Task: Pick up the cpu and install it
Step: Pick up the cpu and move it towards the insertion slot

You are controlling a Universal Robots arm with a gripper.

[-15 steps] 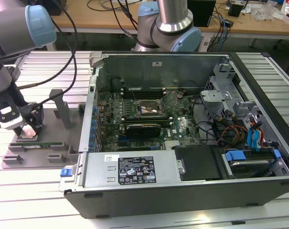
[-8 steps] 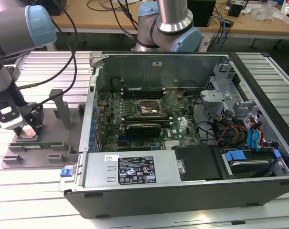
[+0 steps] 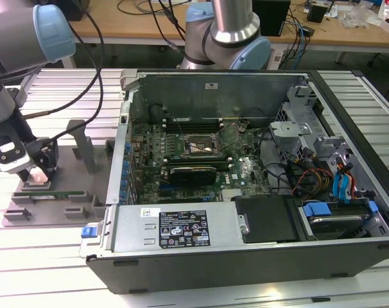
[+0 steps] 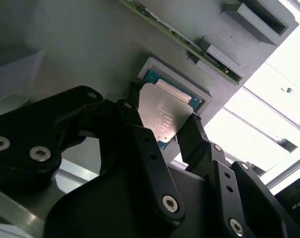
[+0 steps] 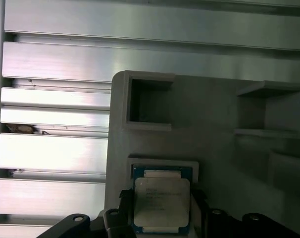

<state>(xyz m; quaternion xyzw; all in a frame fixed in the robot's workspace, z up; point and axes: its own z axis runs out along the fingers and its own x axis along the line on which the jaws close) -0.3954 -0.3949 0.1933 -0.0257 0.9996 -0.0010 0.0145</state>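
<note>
As the cpu (image 4: pixel 165 111) lies squarely inside my gripper (image 4: pixel 162 120), I see the jaws clamped on its opposite edges.

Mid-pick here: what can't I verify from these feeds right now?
- First wrist view: one edge of the cpu is covered by the black body of the gripper.
- Exterior view: the gripper hides the cpu's recess in the grey tray.
- Exterior view: the motherboard socket is too small to tell its pins or latch state.
</note>
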